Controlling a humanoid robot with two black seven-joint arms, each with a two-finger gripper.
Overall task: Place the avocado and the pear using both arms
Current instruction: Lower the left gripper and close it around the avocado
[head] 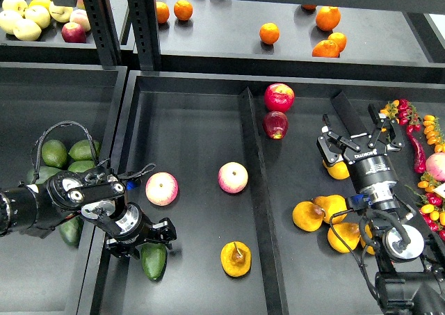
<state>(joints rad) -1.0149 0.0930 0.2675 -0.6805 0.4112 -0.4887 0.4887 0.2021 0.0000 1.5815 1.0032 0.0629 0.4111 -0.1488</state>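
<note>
The dark green avocado [154, 261] lies at the front left of the middle tray [191, 131]. My left gripper [142, 239] is open, low over the avocado's far end, with a finger on each side of it; I cannot tell if it touches. The orange-yellow pear with the brown blotch [236, 259] lies to the right of the avocado in the same tray, by the divider [254, 176]. My right gripper [358, 135] is open and empty, raised over the right tray above a yellow pear [338, 170].
Two pink apples [161, 188] [233, 177] lie in the middle tray. Red apples [279, 97] and several yellow pears [308, 215] lie in the right tray. A few avocados [54, 153] lie in the left bin. Oranges [269, 33] sit on the shelf behind.
</note>
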